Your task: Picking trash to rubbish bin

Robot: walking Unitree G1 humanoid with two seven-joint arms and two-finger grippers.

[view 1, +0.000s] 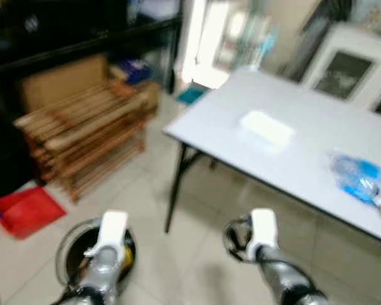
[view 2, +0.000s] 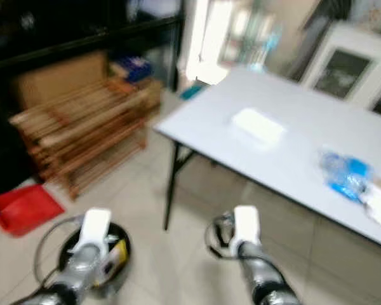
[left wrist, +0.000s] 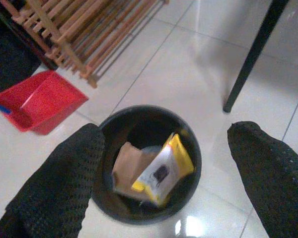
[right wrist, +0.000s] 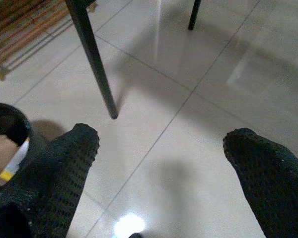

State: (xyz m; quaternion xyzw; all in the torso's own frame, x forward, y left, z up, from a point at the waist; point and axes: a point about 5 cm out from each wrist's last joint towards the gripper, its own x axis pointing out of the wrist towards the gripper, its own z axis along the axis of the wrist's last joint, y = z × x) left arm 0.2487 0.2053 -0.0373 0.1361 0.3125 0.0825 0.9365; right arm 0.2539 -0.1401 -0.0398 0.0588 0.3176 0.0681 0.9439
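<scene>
My left gripper (left wrist: 164,163) hangs spread wide and empty above the bin (left wrist: 191,148), which holds a yellow packet (left wrist: 164,168), while my right gripper (right wrist: 164,168), also spread, hovers over bare floor (right wrist: 188,74) at 3 o'clock.

Grey table (view 1: 317,159), frame's right, carries a white packet (view 1: 267,127) and blue wrapper (view 1: 359,176); tiled floor (left wrist: 154,69) bears black bin (left wrist: 188,148), lower left.

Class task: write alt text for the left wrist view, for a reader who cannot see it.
The left gripper, fingers spread open and empty, hangs above a round black rubbish bin holding a yellow-and-white packet and a brown paper piece. Around it on the pale tiled floor are a red dustpan, a wooden rack and a black table leg.
</scene>
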